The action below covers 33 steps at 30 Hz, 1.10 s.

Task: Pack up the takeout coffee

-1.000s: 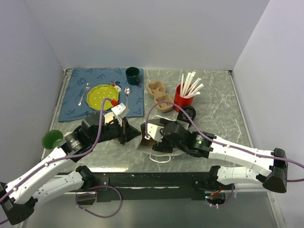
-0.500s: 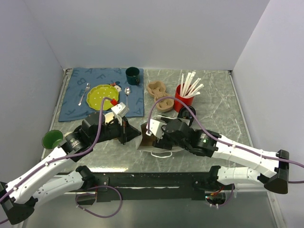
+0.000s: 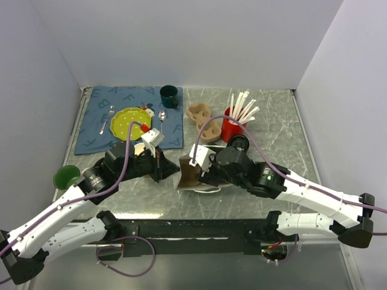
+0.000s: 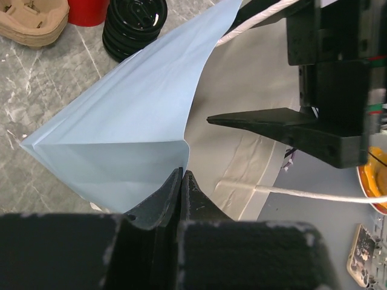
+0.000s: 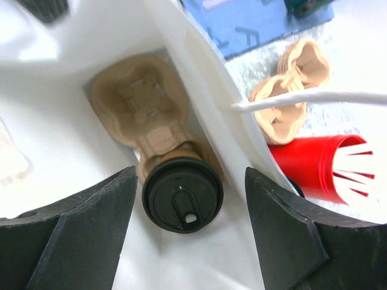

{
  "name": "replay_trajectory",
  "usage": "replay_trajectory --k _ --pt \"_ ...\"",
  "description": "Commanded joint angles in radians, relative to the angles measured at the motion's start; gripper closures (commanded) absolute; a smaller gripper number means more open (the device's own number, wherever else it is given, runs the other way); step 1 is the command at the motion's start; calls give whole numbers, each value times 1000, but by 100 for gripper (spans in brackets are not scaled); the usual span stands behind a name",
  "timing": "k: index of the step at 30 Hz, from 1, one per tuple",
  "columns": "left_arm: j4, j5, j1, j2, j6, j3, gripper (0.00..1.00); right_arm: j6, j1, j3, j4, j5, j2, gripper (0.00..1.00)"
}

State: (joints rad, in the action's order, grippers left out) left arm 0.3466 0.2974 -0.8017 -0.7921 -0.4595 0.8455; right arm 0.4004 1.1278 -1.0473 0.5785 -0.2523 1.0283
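The takeout coffee point(image 5: 182, 194), a brown paper cup with a black lid, stands in a brown cardboard cup carrier point(image 5: 136, 112) inside a white paper bag point(image 5: 48, 139). My right gripper point(image 5: 190, 170) is open and empty, straight above the lid with a finger to each side, clear of the cup. My left gripper point(image 4: 181, 172) is shut on the edge of the bag point(image 4: 133, 121) and holds its mouth open. In the top view the bag point(image 3: 187, 175) stands between the left gripper point(image 3: 168, 168) and the right gripper point(image 3: 204, 174).
Behind the bag are a red cup of white sticks point(image 3: 233, 124), a stack of black lids point(image 3: 239, 143) and spare carriers point(image 3: 202, 118). A blue placemat point(image 3: 100, 115) holds a yellow-green plate point(image 3: 128, 122) and cutlery. A dark green mug point(image 3: 169, 95) stands at the back, a green cup point(image 3: 65, 176) at the left.
My right arm has lifted its gripper up. The bag now stands more upright. My left gripper has kept its hold.
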Motion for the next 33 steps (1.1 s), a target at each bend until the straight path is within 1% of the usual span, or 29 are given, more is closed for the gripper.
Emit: replay_trajectory --k 1,6,11,12,18,26,33 --pt "-12 -12 1 -7 -33 52 94 -41 -3 -74 -37 33 -20 21" --pt "0 -32 1 -27 -36 73 93 -66 -2 -100 -63 34 -19 24" --pt "20 -52 2 -47 -36 93 91 -87 -3 -118 -77 38 -14 32" --pt "23 -56 1 -50 -34 98 91 -90 -5 -118 -81 41 -16 36" --pt "45 -98 1 -50 -25 107 89 -95 -3 -137 -68 90 -17 44" --pt "86 -124 1 -93 -31 164 87 -118 -10 -168 -42 145 4 46" --pt "137 -109 1 -105 -50 198 86 -159 -22 -129 -49 163 10 47"
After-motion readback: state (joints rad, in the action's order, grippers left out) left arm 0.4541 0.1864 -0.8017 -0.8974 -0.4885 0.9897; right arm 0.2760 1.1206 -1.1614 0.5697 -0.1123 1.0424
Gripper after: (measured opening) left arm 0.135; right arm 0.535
